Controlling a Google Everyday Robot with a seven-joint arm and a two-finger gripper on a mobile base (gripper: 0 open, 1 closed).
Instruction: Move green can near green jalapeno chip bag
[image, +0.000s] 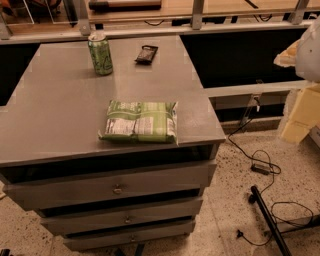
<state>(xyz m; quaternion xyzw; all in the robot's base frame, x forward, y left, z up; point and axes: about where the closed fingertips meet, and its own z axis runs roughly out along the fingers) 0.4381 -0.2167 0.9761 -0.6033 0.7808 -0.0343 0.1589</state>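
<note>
The green can (100, 53) stands upright at the far left of the grey cabinet top (60, 110); it has a silver top and pale lettering. The green jalapeno chip bag (140, 121) lies flat near the front right of the top, with its white printed panels facing up. The can and the bag are well apart. My gripper is partly in view. A blurred white and tan shape (306, 47) at the right edge is close to the camera, and it is my right gripper.
A small dark flat packet (146, 53) lies at the far middle of the top, right of the can. The cabinet has drawers (115, 187) at its front. Black cables (260, 165) and a dark bar (270, 220) lie on the speckled floor to the right. A railing runs behind.
</note>
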